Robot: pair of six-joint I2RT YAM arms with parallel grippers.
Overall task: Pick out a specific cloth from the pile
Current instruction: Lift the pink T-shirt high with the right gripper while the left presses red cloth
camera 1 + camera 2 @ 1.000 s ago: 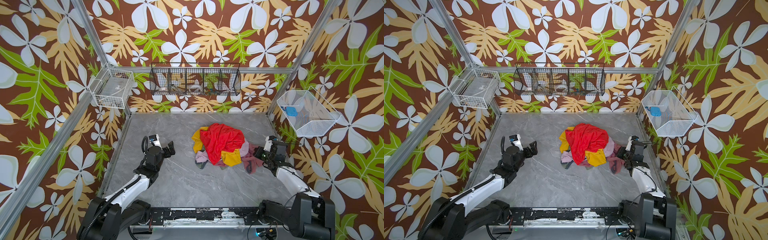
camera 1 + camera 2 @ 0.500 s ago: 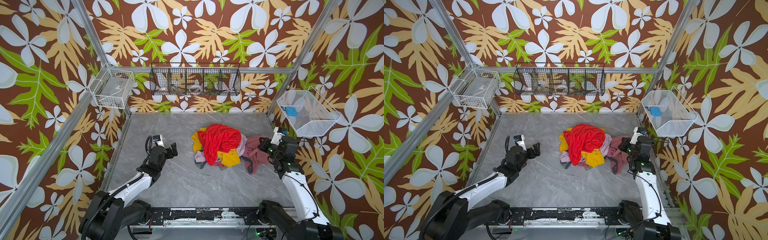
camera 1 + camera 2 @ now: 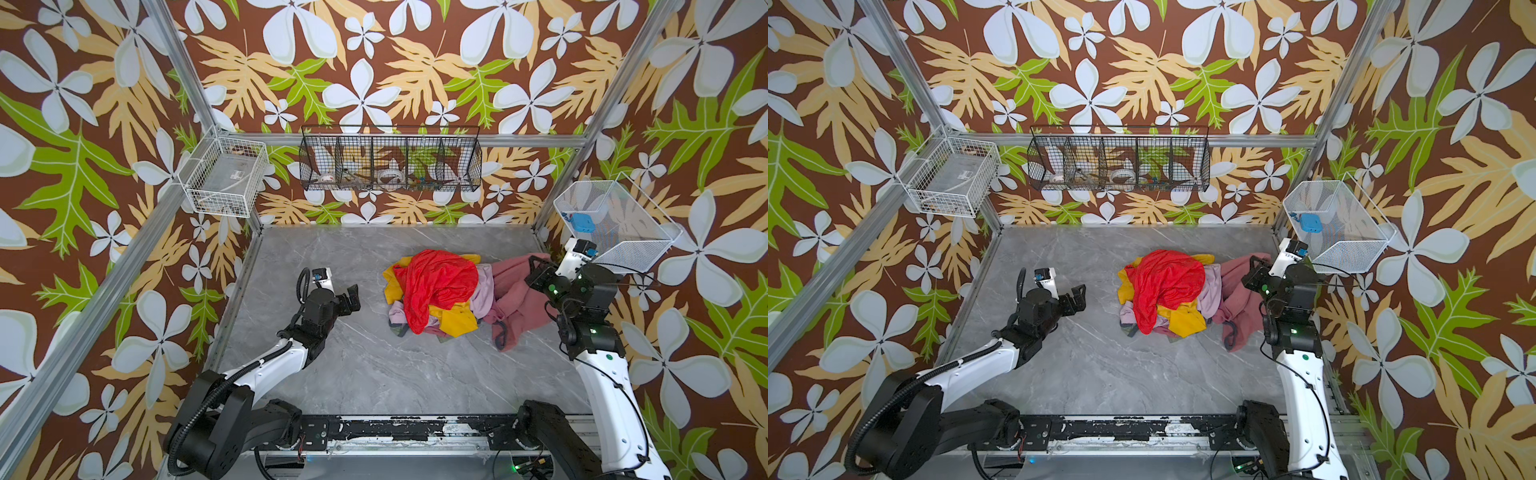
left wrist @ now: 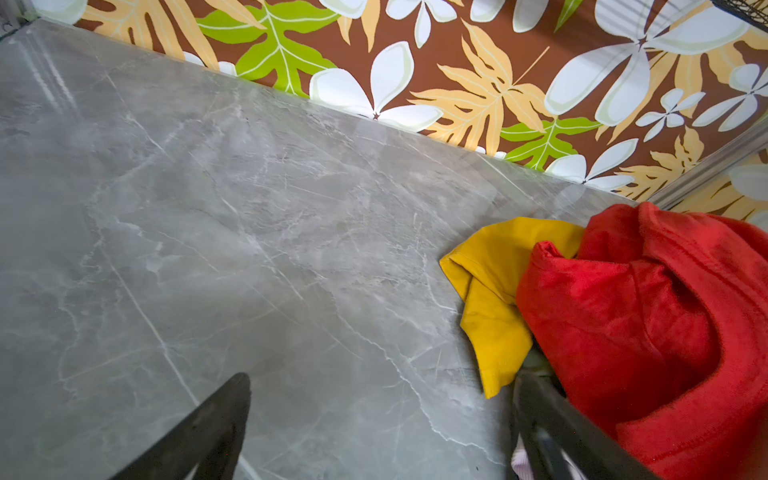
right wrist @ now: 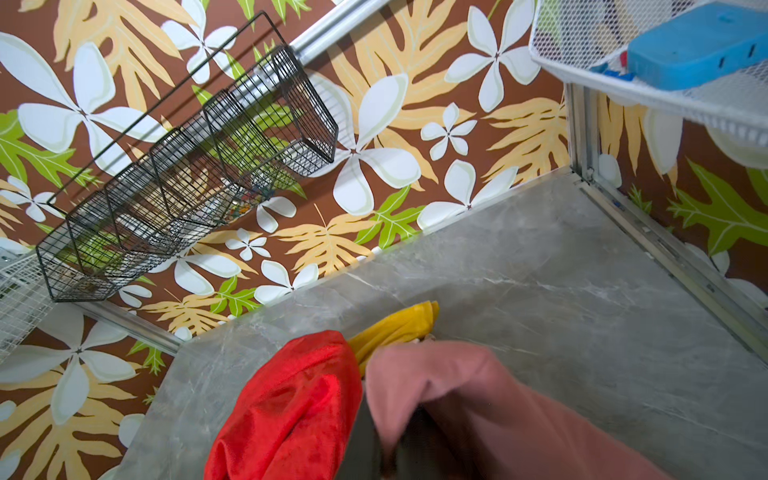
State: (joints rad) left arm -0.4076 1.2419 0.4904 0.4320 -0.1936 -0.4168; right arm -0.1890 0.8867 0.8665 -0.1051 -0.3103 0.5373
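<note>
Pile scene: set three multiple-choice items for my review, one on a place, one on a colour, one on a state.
1. Where does the shirt lie against the pile?
A. Buried under it
B. Beside it, at the right gripper
C. On top of it

2. What colour is the top cloth of the pile?
A. Yellow
B. Red
C. Green

3. The left gripper is:
A. Open, empty
B. Shut on the shirt
C. Shut on the top cloth

Key: B, both top views show it spread from the pile's side to the right gripper; B, red covers the heap; A, the left wrist view shows its fingers apart with nothing between.
</note>
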